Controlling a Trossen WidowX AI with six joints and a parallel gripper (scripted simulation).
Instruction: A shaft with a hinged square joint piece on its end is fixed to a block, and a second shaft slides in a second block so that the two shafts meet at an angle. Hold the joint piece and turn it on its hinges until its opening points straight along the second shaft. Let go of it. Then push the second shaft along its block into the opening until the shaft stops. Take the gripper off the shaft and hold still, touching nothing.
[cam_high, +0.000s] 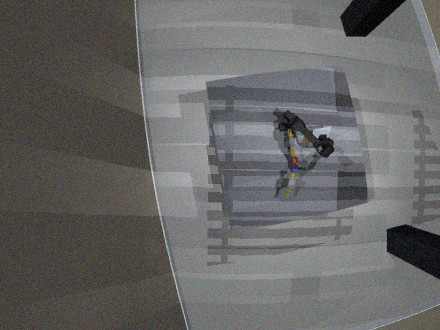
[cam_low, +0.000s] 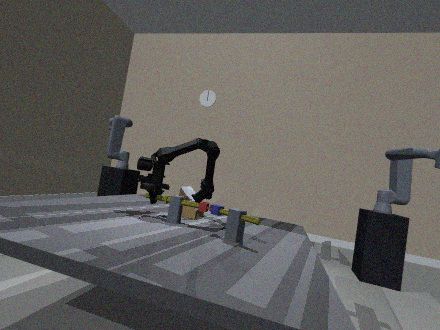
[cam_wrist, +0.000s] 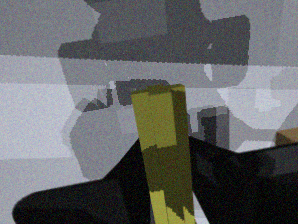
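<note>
Pushing the 2nd shaft (cam_high: 290, 135) (cam_low: 163, 198) (cam_wrist: 159, 120) prob. underway; gripper (cam_high: 288, 125) (cam_low: 152, 199) (cam_wrist: 158, 138) clamped on it; next, slide it straight till it stops, tbh.

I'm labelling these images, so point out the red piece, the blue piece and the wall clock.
Red piece (cam_high: 294, 161) (cam_low: 204, 206): top and exterior views, visible middle.
Blue piece (cam_high: 294, 170) (cam_low: 216, 209): top and exterior views, visible middle.
Wall clock (cam_low: 207, 98): exterior view, centre of its face.
</note>
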